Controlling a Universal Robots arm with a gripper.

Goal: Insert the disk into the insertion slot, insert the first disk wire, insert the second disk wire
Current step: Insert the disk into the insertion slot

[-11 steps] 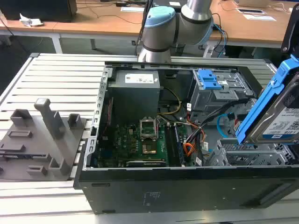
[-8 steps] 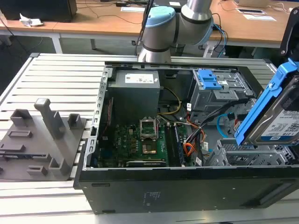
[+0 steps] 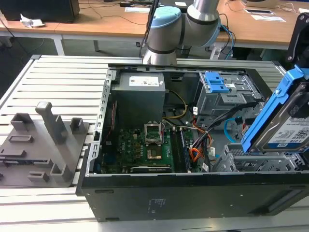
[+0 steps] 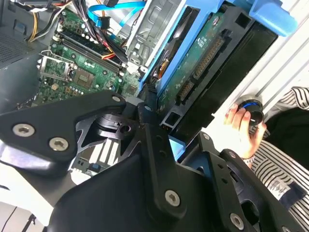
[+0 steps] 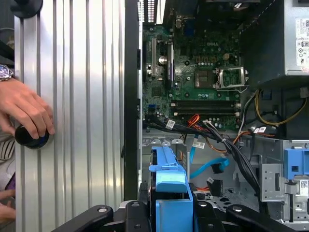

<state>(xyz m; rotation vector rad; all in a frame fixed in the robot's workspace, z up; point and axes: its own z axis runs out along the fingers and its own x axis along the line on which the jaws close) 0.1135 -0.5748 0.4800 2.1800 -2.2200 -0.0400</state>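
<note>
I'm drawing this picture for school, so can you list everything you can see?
Disk: one, silver in blue carrier, tilted over the slot, exterior view's right.
Insertion slot: one, grey perforated, under the disk.
Light-blue wire: one, looped inside the case.
Motherboard: one, green, inside the case.
Computer case: one, black, on the slatted table.
Hands: two, one resting on a black knob.
Robot arm: one, grey and blue; jaws shut on the disk.
</note>
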